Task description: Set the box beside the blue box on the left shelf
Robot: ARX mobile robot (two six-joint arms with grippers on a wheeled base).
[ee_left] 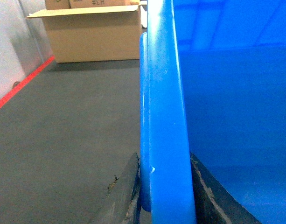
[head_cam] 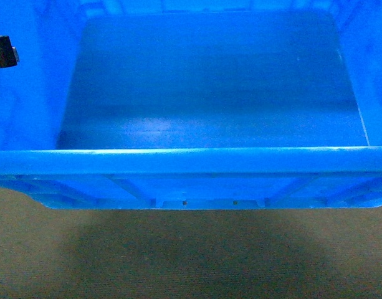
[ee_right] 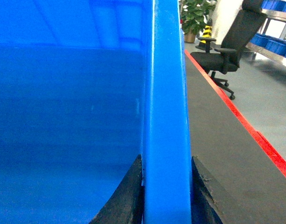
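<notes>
Grey carpet (head_cam: 191, 261) fills the bottom of the head view, with the box (head_cam: 203, 81) spanning the whole upper frame, held up off the floor. At lower centre of the left wrist view, the left gripper (ee_left: 163, 196) has its two dark fingers closed on either side of the box's rim; the right gripper (ee_right: 165, 191) clamps the opposite rim the same way. A cardboard carton (ee_left: 94, 35) sits at upper left of the left wrist view, an office chair (ee_right: 226, 46) at upper right of the right one. A shelf shows in the right wrist view. The likely risk: the box blocks the forward view, and a thin rim grip could slip if either arm drifts.
</notes>
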